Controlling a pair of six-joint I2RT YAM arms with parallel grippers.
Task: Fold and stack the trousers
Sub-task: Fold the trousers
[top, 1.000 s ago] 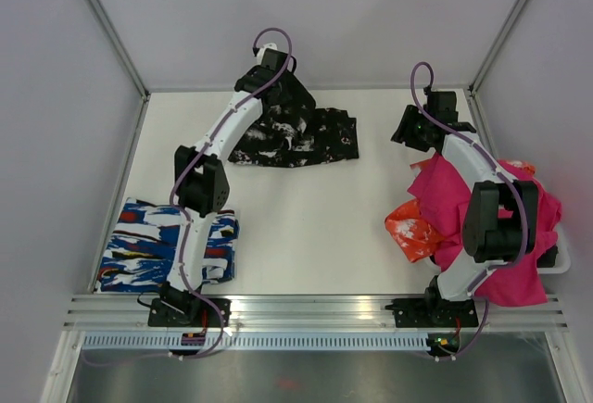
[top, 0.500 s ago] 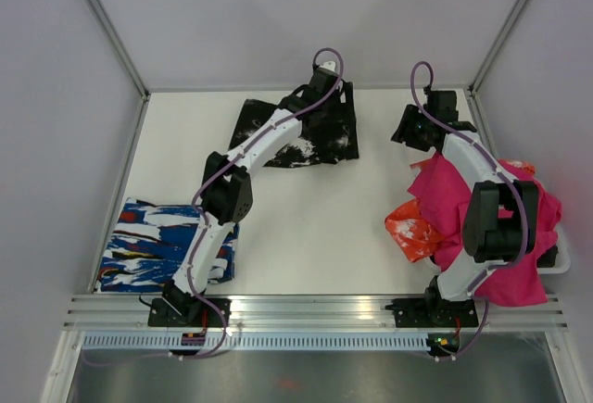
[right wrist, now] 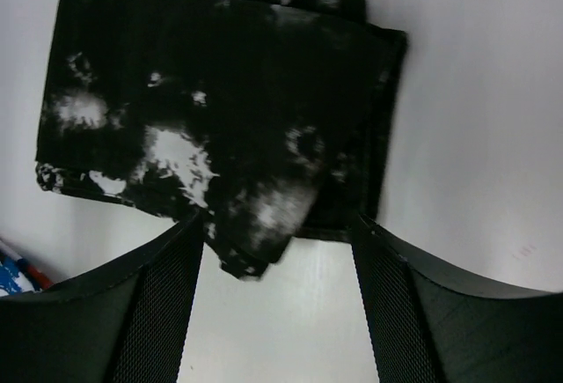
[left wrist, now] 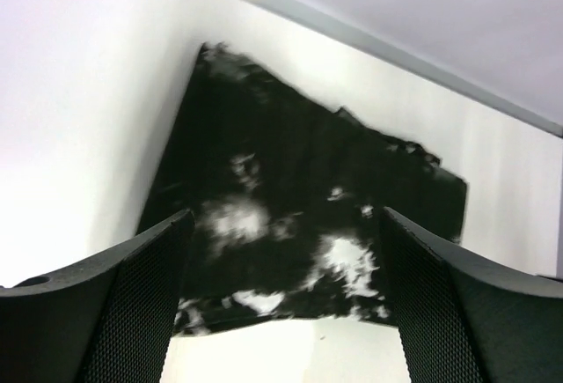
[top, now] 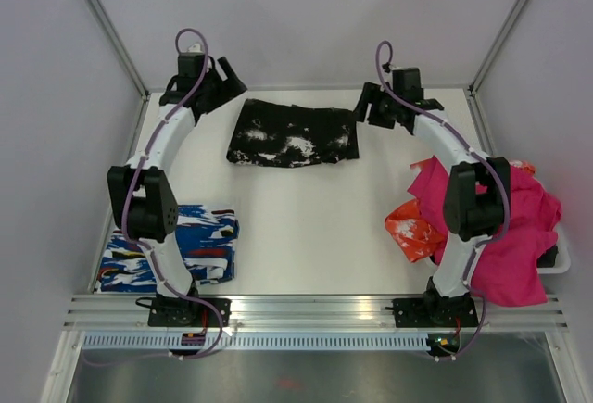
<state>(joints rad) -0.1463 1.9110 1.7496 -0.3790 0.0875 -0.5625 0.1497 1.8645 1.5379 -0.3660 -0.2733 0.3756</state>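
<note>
**Top view.** Trousers (top: 295, 134) folded into a flat rectangle near the far edge of the worktop (top: 306, 227), about mid-width, long side along that edge. Left gripper (top: 225, 82) off the left short end, right gripper (top: 367, 107) at the right short end. Jaws apart on both, no cloth held. Probable reason for the flanking pose: one arm per end, ready for a further fold or a lift toward a stack. Striped garment (top: 171, 241) folded at the near-left corner, likely the stack spot. Magenta cloth (top: 491, 227) heaped at the right edge beneath the right arm, orange piece (top: 412, 232) poking out beside it. Bare worktop between trousers and near edge. Tight only at the far edge, with the wall (top: 306, 23) just behind.

**Left wrist.** Left gripper (left wrist: 286, 220) spread wide, nothing between the fingers (left wrist: 132, 304). Trousers (left wrist: 264, 154) ahead and below, apart from the tips. Left edge straight, far-right corner ragged. Bare surface left of the cloth.

**Right wrist.** Right gripper (right wrist: 277, 220) open and empty. Trousers (right wrist: 220, 84) below, layers not flush: lower layer showing past the upper along the right and far sides, loose corner sticking out at the near edge between the fingers (right wrist: 132, 321). Contact of tips with cloth: cannot tell. Bare worktop to the right for an approach.
</note>
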